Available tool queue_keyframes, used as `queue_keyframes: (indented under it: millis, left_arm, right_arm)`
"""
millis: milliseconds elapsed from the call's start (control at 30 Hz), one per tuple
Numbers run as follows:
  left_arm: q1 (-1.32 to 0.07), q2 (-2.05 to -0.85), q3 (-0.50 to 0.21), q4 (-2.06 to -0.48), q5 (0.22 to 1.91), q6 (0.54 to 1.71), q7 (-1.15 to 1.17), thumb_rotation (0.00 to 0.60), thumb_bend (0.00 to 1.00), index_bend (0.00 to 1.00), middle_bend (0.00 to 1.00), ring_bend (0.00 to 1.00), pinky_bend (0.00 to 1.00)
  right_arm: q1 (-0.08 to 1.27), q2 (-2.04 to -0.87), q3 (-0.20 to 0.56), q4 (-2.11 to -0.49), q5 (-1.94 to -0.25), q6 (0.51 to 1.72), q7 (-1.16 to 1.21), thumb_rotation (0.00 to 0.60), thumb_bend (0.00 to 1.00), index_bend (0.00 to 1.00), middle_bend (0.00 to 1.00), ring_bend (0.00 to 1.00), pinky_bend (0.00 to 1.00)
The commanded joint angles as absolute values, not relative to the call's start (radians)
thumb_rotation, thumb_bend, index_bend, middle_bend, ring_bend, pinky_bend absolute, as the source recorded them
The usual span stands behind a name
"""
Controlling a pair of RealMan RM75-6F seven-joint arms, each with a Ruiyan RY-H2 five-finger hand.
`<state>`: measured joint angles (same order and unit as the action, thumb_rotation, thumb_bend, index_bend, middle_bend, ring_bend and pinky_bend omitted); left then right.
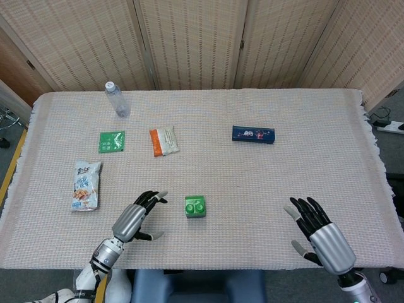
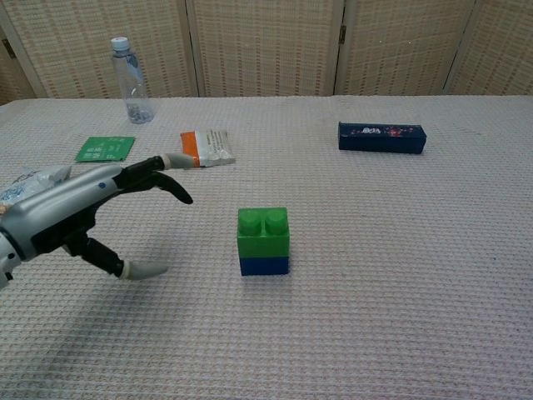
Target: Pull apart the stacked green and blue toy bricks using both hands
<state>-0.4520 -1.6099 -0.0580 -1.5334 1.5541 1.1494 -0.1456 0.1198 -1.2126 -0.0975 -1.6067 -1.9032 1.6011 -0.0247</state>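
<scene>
Left hand (image 2: 62,212) spread wide and holding nothing, fingers reaching toward green brick (image 2: 263,231) stacked on blue brick (image 2: 265,265) mid-table. Right hand (image 1: 322,235) likewise splayed and unladen, well apart near the table's (image 1: 315,170) front edge.

Bare cloth lies between my left hand (image 2: 71,212) and the stacked bricks (image 2: 263,242), nothing in the way. From my right hand (image 1: 322,235) the path to them is open too. The orange-and-white packet (image 1: 164,141), green sachet (image 1: 112,141), snack bag (image 1: 85,185), water bottle (image 1: 116,99) and dark blue box (image 1: 253,134) all sit farther back, well apart from the bricks
</scene>
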Motion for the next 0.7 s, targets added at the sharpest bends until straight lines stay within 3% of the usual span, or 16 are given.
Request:
queue_keyframes:
  millis: [33, 700]
  left_arm:
    - [-0.466, -1.634, -0.078, -1.530, 1.525, 1.135, -0.145, 0.600, 0.24, 0.01, 0.28, 0.11, 0.10]
    - [-0.561, -1.767, -0.160, -1.422, 1.384, 1.035, -0.134, 0.600, 0.24, 0.03, 0.29, 0.09, 0.05]
  right_arm:
    - [0.124, -1.207, -0.096, -1.612, -1.895, 1.591, -0.019, 0.600, 0.36, 0.00, 0.00, 0.00, 0.00]
    - [0.143, -1.181, -0.077, -1.637, -1.829, 1.534, 0.022, 0.600, 0.36, 0.00, 0.00, 0.00, 0.00]
